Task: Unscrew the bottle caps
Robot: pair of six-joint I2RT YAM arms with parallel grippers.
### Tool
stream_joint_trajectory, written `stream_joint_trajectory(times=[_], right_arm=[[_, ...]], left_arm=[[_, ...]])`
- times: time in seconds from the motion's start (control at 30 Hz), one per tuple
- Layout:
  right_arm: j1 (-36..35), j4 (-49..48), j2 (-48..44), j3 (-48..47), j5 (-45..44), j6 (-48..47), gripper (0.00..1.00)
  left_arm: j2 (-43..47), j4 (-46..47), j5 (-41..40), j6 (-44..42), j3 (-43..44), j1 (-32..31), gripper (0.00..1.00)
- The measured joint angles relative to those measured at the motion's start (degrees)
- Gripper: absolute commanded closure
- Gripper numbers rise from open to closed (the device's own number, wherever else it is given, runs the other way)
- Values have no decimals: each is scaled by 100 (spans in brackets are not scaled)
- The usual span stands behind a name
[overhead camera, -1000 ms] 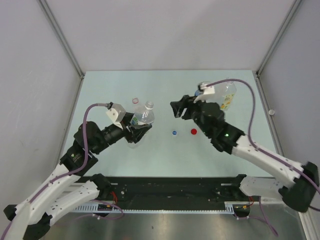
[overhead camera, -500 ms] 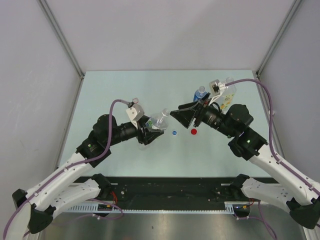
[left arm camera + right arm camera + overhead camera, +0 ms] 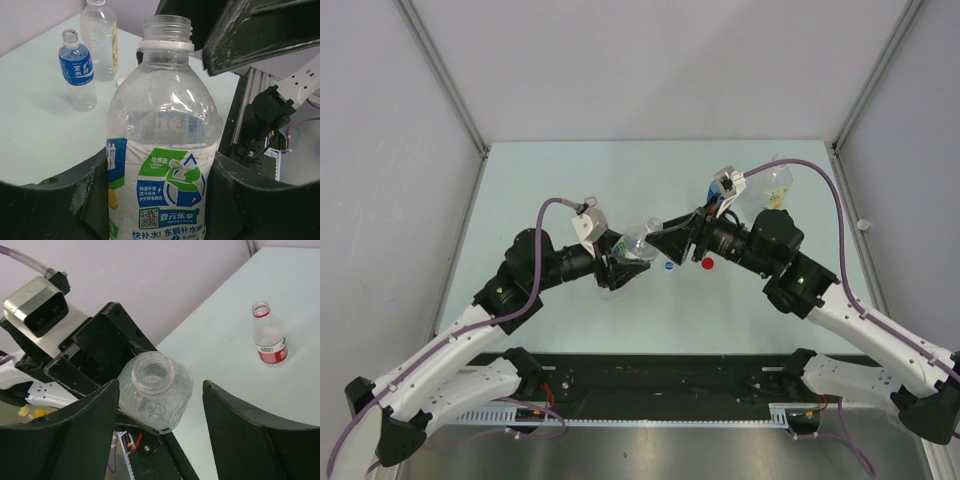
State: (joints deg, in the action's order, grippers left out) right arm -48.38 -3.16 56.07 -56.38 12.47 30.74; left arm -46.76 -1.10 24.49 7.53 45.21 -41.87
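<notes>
Mid-frame, left gripper [image 3: 619,266] clamps clear blue-and-white-labelled plastic bottle [image 3: 640,242]; its uncapped neck points between spread jaws of right gripper [image 3: 159,389].

We see clear, glossy plastic in the bottle [image 3: 165,120], its label [image 3: 167,200] a shiny printed film, its neck ring [image 3: 166,45] opaque white plastic. The fingers [image 3: 60,210] of the left end effector [image 3: 159,185] look like matt black plastic, scuffed grey along the edges; the right end effector [image 3: 161,390] shows the same finish. The counter [image 3: 35,130] is pale, smooth and matt. A grey housing [image 3: 35,302] looks like dull brushed metal.
</notes>
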Motion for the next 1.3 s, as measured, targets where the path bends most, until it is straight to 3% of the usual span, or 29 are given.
stream_joint_trajectory(times=[0.5,0.67,0.7,0.73,0.8,0.87,0.97,1.0,1.3], right_arm=[[-26,-232,280,-33,-149,-33,45],[-39,-396,363,-42,-107,-2,82],[-39,-409,369,-42,-74,9,93],[-33,-411,385,-46,-83,24,99],[-31,-409,393,-44,-81,-61,100],[-33,-402,393,-44,-107,-72,100],[-42,-385,367,-44,-160,-74,100],[-42,-374,358,-46,-197,-87,100],[105,332,232,-289,-914,-568,100]], left_arm=[[-57,0,17,-2,0,-2,86],[-81,-26,7,-7,0,-2,85],[-81,-17,2,-4,0,-2,79],[-81,-13,-11,-2,0,-2,72],[-81,-28,-22,48,0,0,51],[-81,-33,-59,17,0,0,39],[-79,-79,-177,-31,13,-20,4],[-72,-105,-221,-57,33,-31,0],[627,-866,-1646,-308,557,-55,0]])
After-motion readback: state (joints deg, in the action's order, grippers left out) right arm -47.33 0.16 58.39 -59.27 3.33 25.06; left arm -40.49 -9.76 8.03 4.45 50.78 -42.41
